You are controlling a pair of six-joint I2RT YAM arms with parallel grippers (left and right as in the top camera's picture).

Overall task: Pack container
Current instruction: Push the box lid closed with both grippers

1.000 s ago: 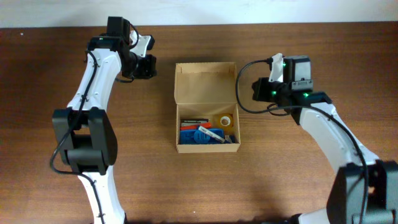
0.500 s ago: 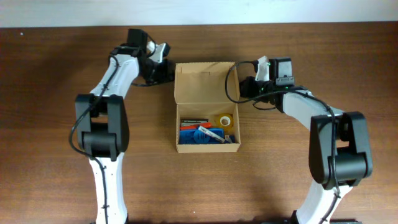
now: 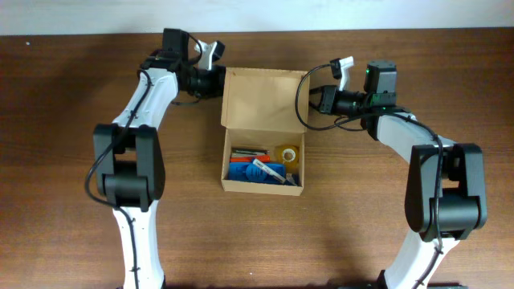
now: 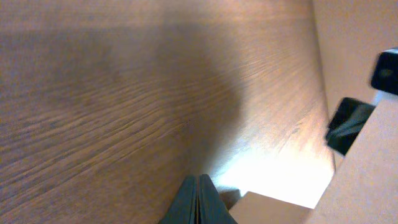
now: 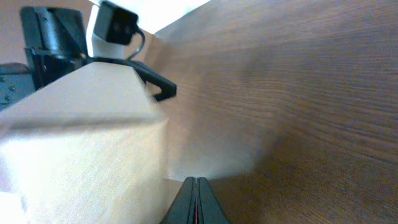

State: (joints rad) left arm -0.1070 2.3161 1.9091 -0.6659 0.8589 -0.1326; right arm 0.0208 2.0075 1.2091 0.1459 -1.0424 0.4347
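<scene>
A dark brown wooden table (image 3: 48, 225) with fine grain fills the overhead view. A pale strip (image 3: 257, 14) runs along its far edge. The light is even and the shadows are soft.

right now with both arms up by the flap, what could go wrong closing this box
1. The left gripper and right gripper, both shut, sit by opposite side edges of the open lid flap. An uneven push could twist or slide the cardboard box.
2. The pens lie slanted over the blue items beside the tape roll. If they ride high, the flap may catch on them.
</scene>
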